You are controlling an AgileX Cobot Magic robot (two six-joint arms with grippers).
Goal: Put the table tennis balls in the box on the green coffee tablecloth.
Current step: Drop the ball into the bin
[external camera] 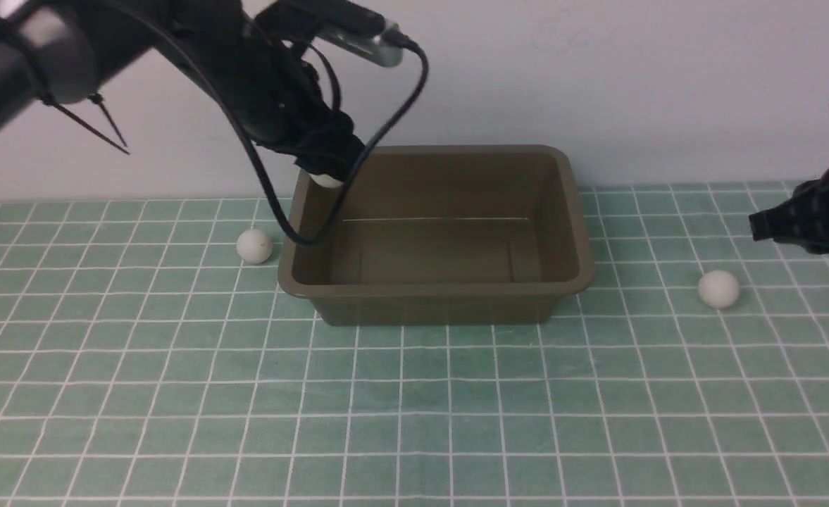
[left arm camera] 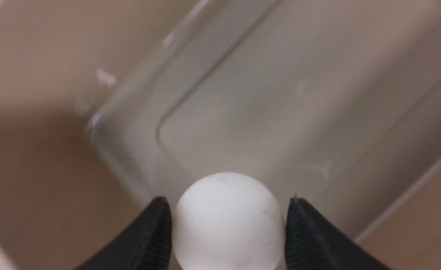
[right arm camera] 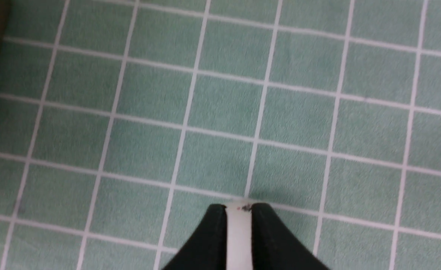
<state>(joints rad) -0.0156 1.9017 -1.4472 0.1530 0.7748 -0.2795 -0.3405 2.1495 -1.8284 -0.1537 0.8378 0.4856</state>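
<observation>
Front: my left gripper [external camera: 326,174] hangs over the box's [external camera: 428,290] back-left corner, clamped on a ball [external camera: 327,181]. I see nothing lying in the box. On the cloth [external camera: 414,422], a second ball [external camera: 254,246] sits just left of the box and a third ball [external camera: 719,289] well to its right, near the right gripper [external camera: 756,227].

Left wrist: the ball is pinched between both fingers [left arm camera: 156,232], above the box floor.

Right wrist: the jaws are a narrow slit apart, empty, over cloth.

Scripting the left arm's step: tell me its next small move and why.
Probably open the left gripper and let the held ball drop. The left wrist view shows the ball pinched between the jaws with the box floor beneath it, and the front view places it above the box's far left corner, so release should land it inside.
</observation>
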